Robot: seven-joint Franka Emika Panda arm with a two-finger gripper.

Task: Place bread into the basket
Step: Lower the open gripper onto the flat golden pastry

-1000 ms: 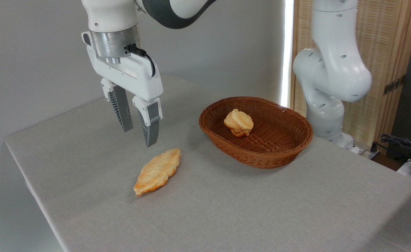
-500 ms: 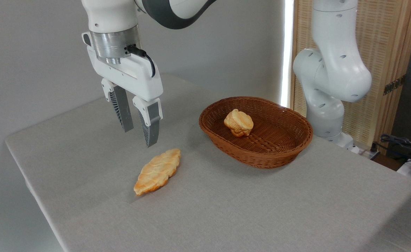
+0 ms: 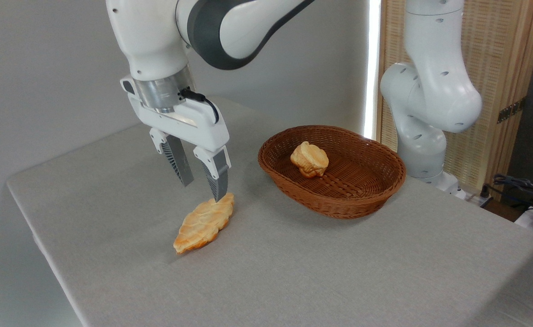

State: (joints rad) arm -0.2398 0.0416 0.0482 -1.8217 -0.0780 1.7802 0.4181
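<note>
The gripper (image 3: 201, 193) hangs left of centre in the frame with its two fingers spread and nothing between them, the nearer fingertip just above the upper end of the bread (image 3: 204, 222), which lies flat on the table (image 3: 339, 272) at lower left of centre, its long axis running from lower left to upper right. The step in hand looks like the approach for the grasp. To do it well, the fingers should probably straddle the pastry across its narrow width nearer the middle, not at the pointed tip, then close gently so the flat piece does not tilt or slip. The basket (image 3: 366, 193) sits to the right of centre, well apart from the bread, with a smaller lumpy bread (image 3: 309, 159) already inside. The table wears a plain grey cloth; behind it is a grey wall, with a slatted wooden screen (image 3: 507, 68) at upper right and the arm's white base (image 3: 430, 100) before it.
</note>
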